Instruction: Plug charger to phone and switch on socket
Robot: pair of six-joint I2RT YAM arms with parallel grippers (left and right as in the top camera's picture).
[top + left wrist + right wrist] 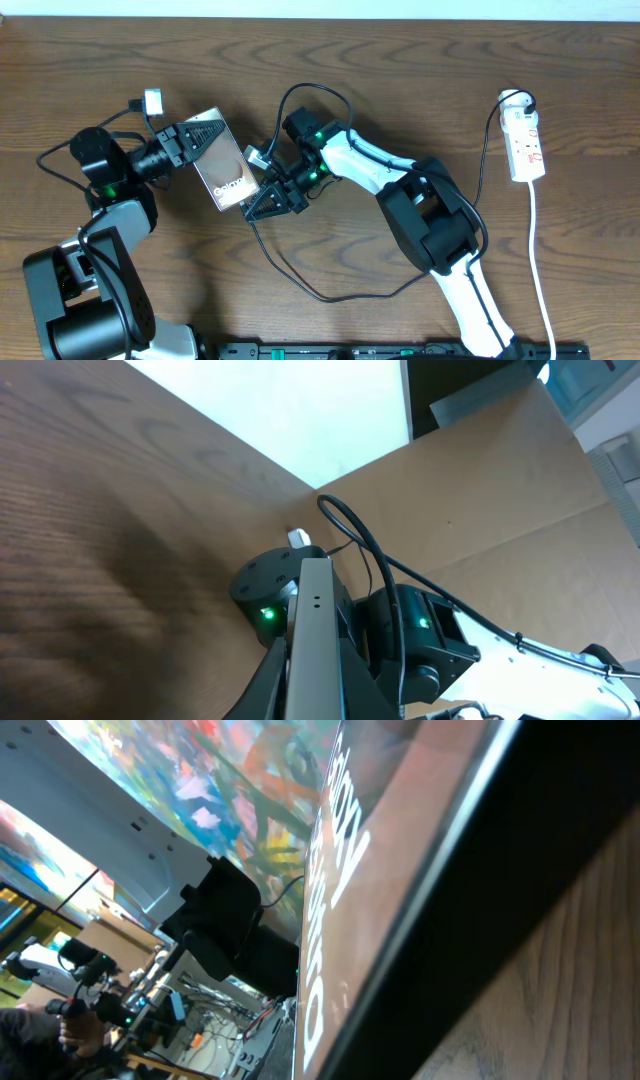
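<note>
The left tool (pixel 193 138) is clamped on the far-left edge of the phone (pixel 225 165). The right tool (pixel 268 203) is closed at the phone's near-right corner; whether the charger (pixel 325 299) is gripped cannot be told. Its cable is looped over the desk (pixel 420 70). The socket (pixel 526 140) lies far right.

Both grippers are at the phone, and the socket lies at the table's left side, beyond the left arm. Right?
No. The overhead view shows the socket at the right side of the table, beyond the right arm. The left gripper and right gripper are indeed at the phone.
</note>
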